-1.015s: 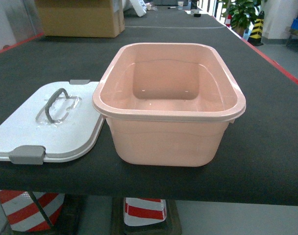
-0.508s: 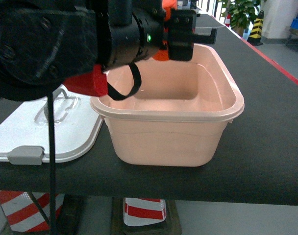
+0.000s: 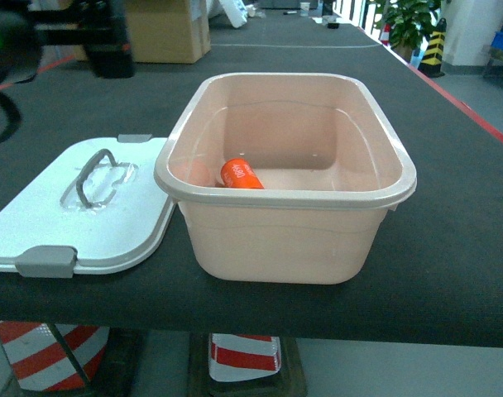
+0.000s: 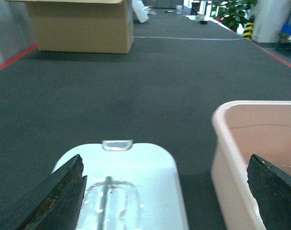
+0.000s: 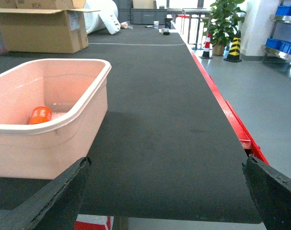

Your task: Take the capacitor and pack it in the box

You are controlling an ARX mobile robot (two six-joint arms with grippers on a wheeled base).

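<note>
Orange capacitor (image 3: pixel 241 174) lies in the box (image 3: pixel 285 198); both arms' fingers (image 4: pixel 54 201) spread wide, holding nothing.

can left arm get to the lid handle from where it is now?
Probably yes. The left gripper hangs open right above the white lid, and the grey handle lies exposed with nothing on it. The pink box sits beside the lid, not over it.

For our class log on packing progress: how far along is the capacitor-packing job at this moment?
Done: the orange capacitor lies on the floor of the pink box, near its left front. In hand: nothing; the left claw is open above the white lid, and the right claw is open too. Left: the lid lies beside the box, not on it.
</note>
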